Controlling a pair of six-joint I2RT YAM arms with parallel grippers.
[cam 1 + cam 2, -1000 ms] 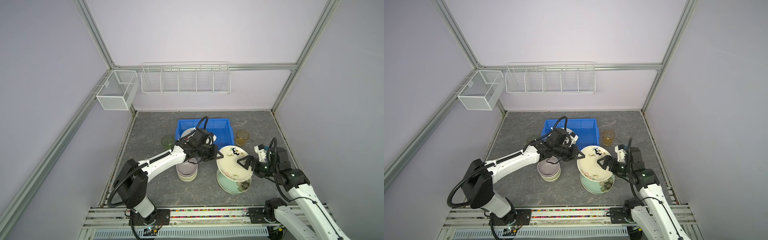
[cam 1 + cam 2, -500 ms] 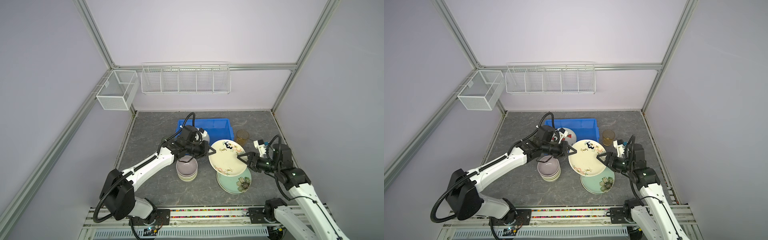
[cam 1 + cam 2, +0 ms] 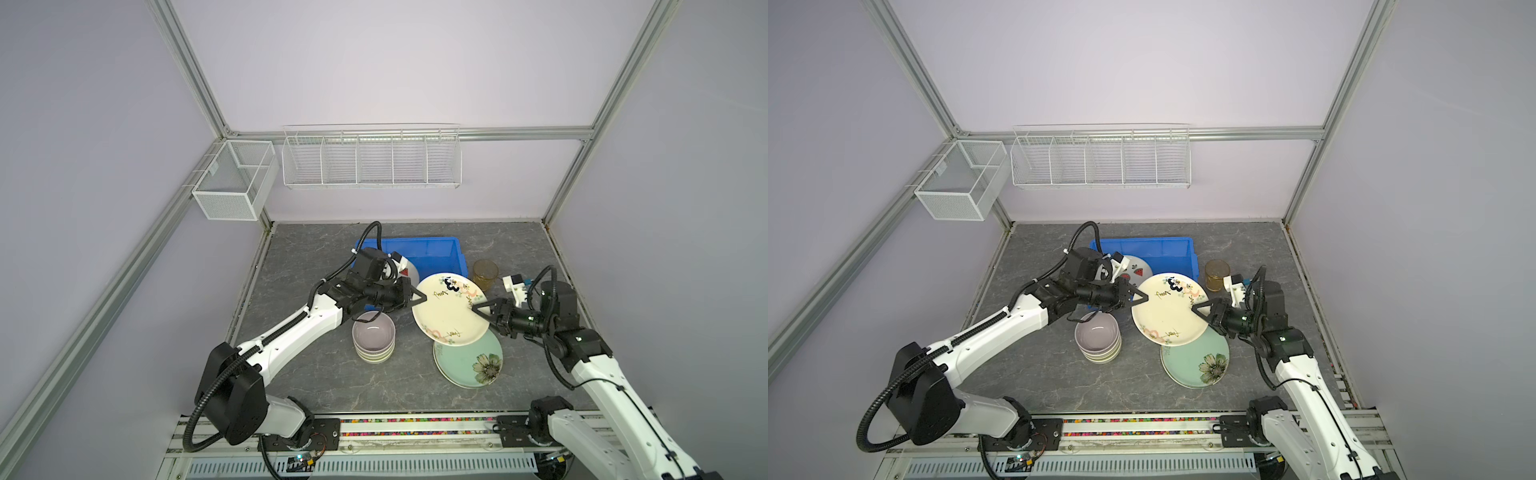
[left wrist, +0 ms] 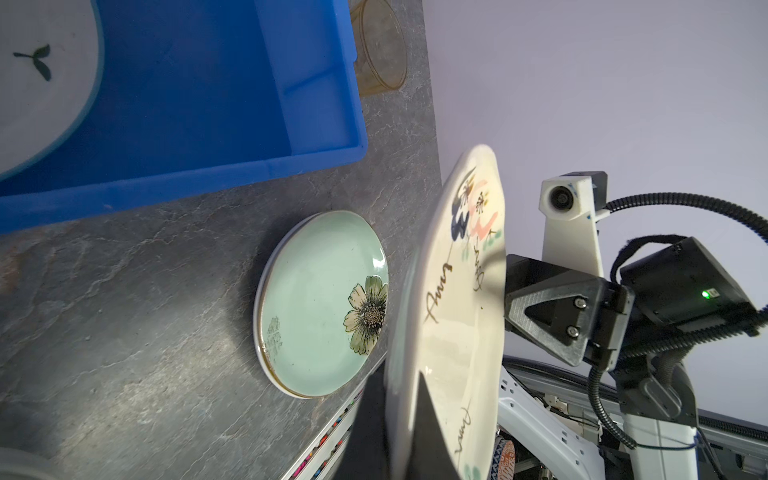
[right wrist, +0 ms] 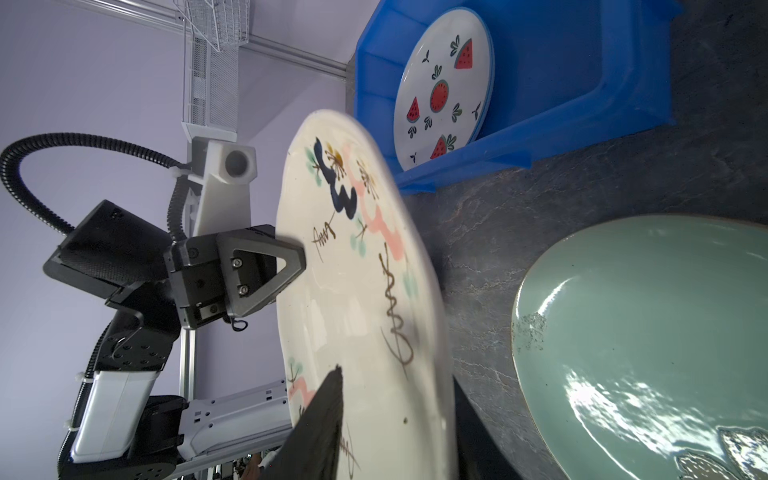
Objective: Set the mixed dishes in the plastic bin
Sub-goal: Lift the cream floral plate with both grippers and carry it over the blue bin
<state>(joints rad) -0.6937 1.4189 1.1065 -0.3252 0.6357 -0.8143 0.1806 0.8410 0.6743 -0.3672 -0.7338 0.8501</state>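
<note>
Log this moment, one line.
left pincer: shut on cream round ceramic plate; right pincer: straddling opposite rim; plate: above pale-green floral ceramic plate

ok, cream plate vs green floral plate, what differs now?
The cream plate is airborne and tilted; green floral plate lies flat on the table. The left gripper clamps the cream plate's rim, the right gripper straddles its far rim; green floral plate is untouched. Both round, outside the blue bin.

Clamped on one rim of cream plate (image 3: 451, 309) with left gripper (image 3: 417, 297). Touching opposite rim with right gripper (image 3: 480, 309); grip unclear. Just behind left gripper: bin (image 3: 432, 249), watermelon plate (image 3: 409, 272) inside. Beneath left gripper's wrist: bowl stack (image 3: 373, 337). Beside right gripper, partly covered by cream plate: green plate (image 3: 469, 361). Behind right gripper: amber cup (image 3: 485, 273), beside bin.
</note>
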